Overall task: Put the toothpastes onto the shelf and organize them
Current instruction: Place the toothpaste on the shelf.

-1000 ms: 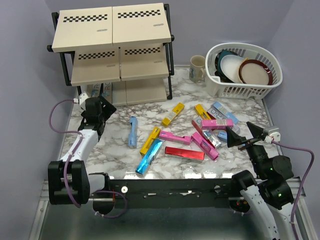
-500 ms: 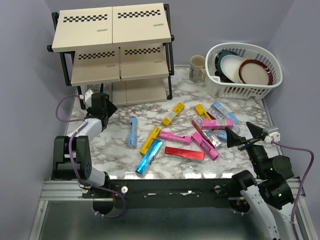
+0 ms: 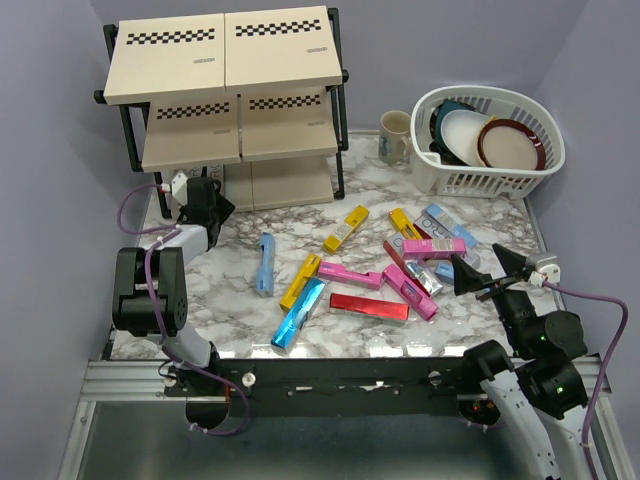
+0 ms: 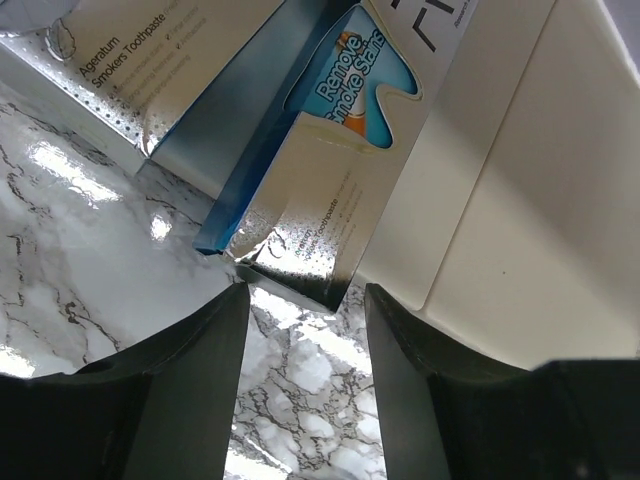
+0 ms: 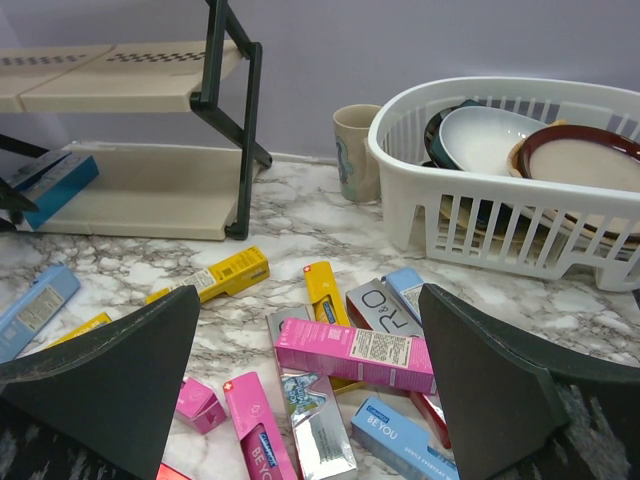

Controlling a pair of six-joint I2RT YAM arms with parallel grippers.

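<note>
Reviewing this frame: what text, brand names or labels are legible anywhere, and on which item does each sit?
"Ageratum Smokers Toothpaste": silver carton, left wrist view.
"Remove Smoke Stains": blue-and-white carton beside it.
"BEYOU": light blue carton, right wrist view.
"R O", small middle sign unclear: grey carton.
Fine print on the pink carton and all lettering in the top view are too small to read.

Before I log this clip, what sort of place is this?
Probably a lab mock-up of a home counter: a marble-look tabletop, a white dish basket of crockery, and a three-tier shelf with toothpaste cartons strewn nearby, all boxed in by plain lilac walls.
</note>
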